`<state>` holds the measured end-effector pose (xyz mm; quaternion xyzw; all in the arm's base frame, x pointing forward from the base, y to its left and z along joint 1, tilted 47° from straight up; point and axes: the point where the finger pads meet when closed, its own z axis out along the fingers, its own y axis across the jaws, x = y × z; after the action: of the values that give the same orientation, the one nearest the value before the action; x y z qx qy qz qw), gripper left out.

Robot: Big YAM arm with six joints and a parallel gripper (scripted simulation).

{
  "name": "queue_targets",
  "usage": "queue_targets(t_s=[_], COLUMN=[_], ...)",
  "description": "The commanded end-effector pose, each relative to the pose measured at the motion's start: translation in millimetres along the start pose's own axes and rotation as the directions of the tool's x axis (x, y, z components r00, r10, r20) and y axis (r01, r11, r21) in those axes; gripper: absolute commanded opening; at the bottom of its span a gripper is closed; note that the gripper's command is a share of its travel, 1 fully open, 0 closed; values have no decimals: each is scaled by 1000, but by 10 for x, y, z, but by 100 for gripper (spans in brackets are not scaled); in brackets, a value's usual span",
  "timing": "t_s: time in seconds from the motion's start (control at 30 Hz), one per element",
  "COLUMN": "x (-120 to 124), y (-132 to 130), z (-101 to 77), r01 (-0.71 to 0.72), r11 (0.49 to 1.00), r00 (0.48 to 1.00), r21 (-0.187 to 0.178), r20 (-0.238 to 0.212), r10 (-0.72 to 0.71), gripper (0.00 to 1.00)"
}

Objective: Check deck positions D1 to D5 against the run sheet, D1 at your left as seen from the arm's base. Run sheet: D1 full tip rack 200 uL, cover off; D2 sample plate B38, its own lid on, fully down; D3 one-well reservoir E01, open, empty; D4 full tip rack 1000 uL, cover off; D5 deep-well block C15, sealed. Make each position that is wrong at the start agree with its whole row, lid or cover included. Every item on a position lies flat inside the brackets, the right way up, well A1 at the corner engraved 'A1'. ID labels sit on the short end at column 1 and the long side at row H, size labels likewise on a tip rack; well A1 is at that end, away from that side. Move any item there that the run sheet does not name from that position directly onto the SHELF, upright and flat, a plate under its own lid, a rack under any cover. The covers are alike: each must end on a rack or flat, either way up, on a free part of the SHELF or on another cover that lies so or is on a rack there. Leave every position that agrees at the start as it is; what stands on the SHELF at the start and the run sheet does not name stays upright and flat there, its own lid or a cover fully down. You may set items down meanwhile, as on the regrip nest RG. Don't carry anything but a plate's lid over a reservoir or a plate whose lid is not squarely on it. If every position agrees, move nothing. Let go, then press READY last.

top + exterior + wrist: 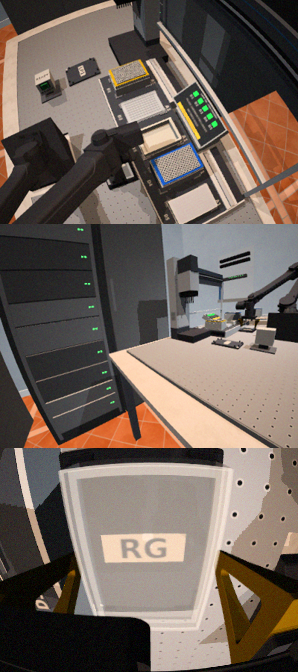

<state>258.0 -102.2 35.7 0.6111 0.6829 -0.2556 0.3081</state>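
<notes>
The gripper [149, 611] hangs wide open and empty just above the regrip nest RG [148, 544] — a grey pad on the tabletop [74, 112] beside the deck. On the deck lie the yellow tip rack [129, 72], an unlidded plate [142, 105], the open reservoir [160, 135], the blue tip rack [178, 163] and a sealed white block [193, 203]. A clear lid lies on the nest, so this looks like work on the lid — whether the labels match the sheet cannot be read. The next move probably is to grip the clear lid.
</notes>
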Motion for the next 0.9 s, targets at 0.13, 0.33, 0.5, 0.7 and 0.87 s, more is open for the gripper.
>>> queue_targets(t_s=[0.13, 0.33, 0.5, 0.7, 0.87], x=[-34, -16, -16, -16, -16], y=[115, 135, 135, 135, 135], z=[90, 68, 68, 68, 68], r01=[-3, 3, 3, 3, 3], r11=[1000, 1000, 1000, 1000, 1000], r00=[1000, 1000, 1000, 1000, 1000], r21=[-16, -24, -24, -24, -24], r20=[1, 1, 0, 0, 0], r10=[3, -3, -3, -3, -3], gripper=[100, 100, 100, 100, 100])
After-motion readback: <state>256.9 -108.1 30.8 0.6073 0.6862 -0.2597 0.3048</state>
